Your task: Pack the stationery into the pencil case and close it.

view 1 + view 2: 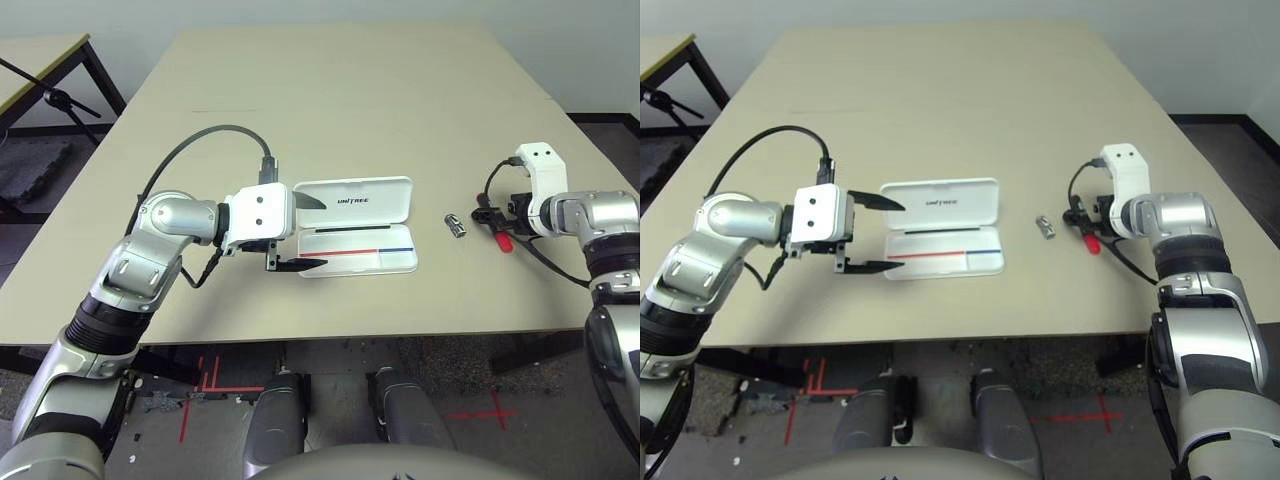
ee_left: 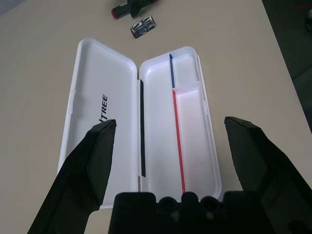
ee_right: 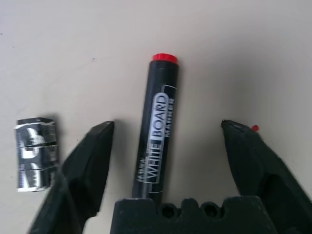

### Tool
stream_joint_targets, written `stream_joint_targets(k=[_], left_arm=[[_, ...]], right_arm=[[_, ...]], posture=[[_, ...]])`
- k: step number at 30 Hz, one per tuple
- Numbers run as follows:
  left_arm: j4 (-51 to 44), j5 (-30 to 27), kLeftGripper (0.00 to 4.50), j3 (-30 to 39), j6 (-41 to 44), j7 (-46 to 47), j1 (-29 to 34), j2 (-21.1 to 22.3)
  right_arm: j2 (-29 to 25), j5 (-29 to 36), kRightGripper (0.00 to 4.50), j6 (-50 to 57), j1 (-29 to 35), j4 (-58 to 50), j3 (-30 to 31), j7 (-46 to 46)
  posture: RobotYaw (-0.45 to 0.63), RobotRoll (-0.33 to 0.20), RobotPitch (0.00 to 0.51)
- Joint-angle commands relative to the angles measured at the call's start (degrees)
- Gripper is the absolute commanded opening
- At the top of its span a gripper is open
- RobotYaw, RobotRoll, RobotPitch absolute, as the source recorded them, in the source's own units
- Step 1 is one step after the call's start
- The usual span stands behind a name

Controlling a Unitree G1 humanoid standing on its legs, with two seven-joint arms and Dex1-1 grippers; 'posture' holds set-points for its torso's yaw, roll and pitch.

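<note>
The white pencil case (image 1: 357,226) lies open mid-table, its "UNITREE" lid (image 2: 100,105) flat beside a tray (image 2: 192,126) with a red and blue stripe and nothing in it. My left gripper (image 1: 311,233) is open at the case's left end, one finger over the lid and one over the tray. The marker (image 3: 156,131), black-bodied with a red end, lies on the table between the fingers of my open right gripper (image 3: 165,126), which do not touch it. The tiny silver-and-black metal piece (image 1: 455,225) rests between the case and the marker. The lime-green highlighter is out of view.
The beige table (image 1: 340,90) stretches far behind the case, and its front edge runs close below it. A black cable (image 1: 200,140) loops over my left forearm. A second table (image 1: 40,50) and a black stand (image 1: 50,95) are at the far left.
</note>
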Motion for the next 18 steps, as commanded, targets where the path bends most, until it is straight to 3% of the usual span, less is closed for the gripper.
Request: stream_joint_targets(k=[1,8,18], left_arm=[[-1.1,0.5,4.5,-0.6,0.3,0.2,0.3,0.5],[-0.3,0.7,4.5,-0.9,-0.2,-0.2,0.0,0.4],[0.6,1.5,4.5,-1.1,-0.8,-0.5,0.6,1.1]], right_arm=[[-0.4,-0.9,3.21,0.2,0.3,1.9,0.4,0.9],[-3.0,-1.7,0.64,-0.7,0.6,1.6,0.2,2.2],[-11.4,-4.2,0.49,-15.9,3.9,-7.8,4.3,15.9]], posture=[[-0.01,0.0,0.078],[-0.02,0.0,0.081],[-0.02,0.0,0.086]])
